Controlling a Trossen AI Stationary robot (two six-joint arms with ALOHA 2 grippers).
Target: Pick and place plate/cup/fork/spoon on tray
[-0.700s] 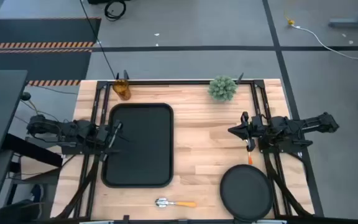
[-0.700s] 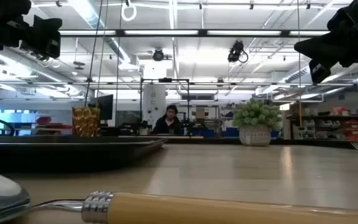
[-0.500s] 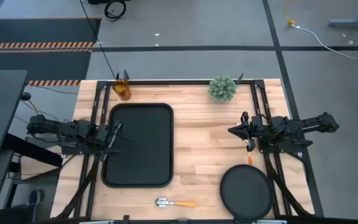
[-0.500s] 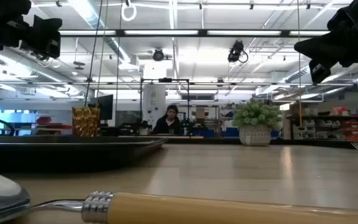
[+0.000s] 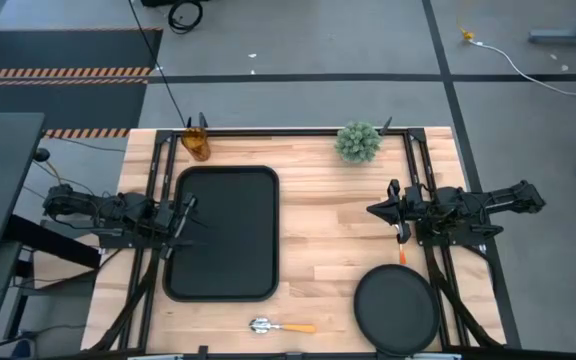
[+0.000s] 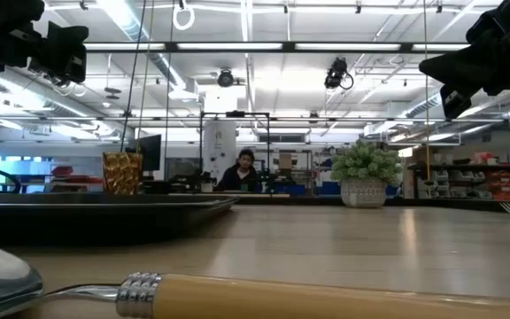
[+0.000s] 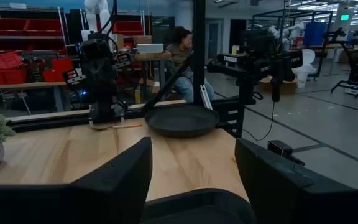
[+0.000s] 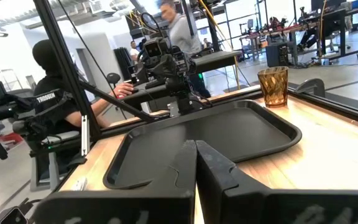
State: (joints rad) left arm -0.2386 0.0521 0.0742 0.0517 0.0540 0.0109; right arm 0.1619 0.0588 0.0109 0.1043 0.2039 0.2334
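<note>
The black tray (image 5: 223, 233) lies flat on the left half of the table. The amber cup (image 5: 197, 145) stands beyond the tray's far left corner. The round black plate (image 5: 396, 310) lies at the near right. The spoon (image 5: 281, 326) lies near the front edge, bowl to the left. The fork (image 5: 402, 248) lies on the table under my right gripper (image 5: 378, 210), which is shut, raised and empty. My left gripper (image 5: 184, 214) hovers open and empty over the tray's left rim. The low view shows the spoon (image 6: 237, 294) close up.
A spiky green potted plant (image 5: 358, 141) stands at the far edge, right of centre. Bare wood lies between the tray and the right arm. People sit and stand beyond the table (image 8: 61, 106). Black frame rails run along the table's left and right sides.
</note>
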